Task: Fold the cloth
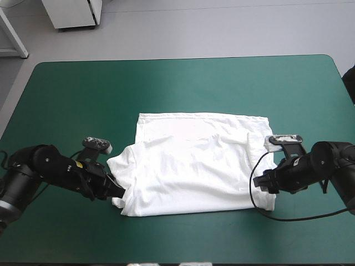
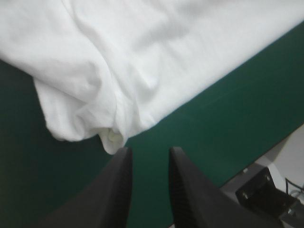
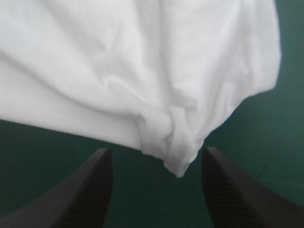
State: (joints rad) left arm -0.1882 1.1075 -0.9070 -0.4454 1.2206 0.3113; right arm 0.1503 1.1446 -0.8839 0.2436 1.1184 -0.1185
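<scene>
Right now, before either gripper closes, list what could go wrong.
1. The left gripper is barely open and the shirt corner lies just ahead, off to one side; closing may miss it or push it away.
2. The right gripper is partly open around a bunched corner; it may catch uneven layers and skew the fold.

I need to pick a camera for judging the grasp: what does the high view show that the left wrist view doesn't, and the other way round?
Only the high view: the whole T-shirt lying roughly flat, and the right gripper at its near right corner. Only the left wrist view: the left gripper with its jaws a little apart, nothing between them and the bunched corner just ahead. Both: the shirt's near left corner on the teal-green cover.
</scene>
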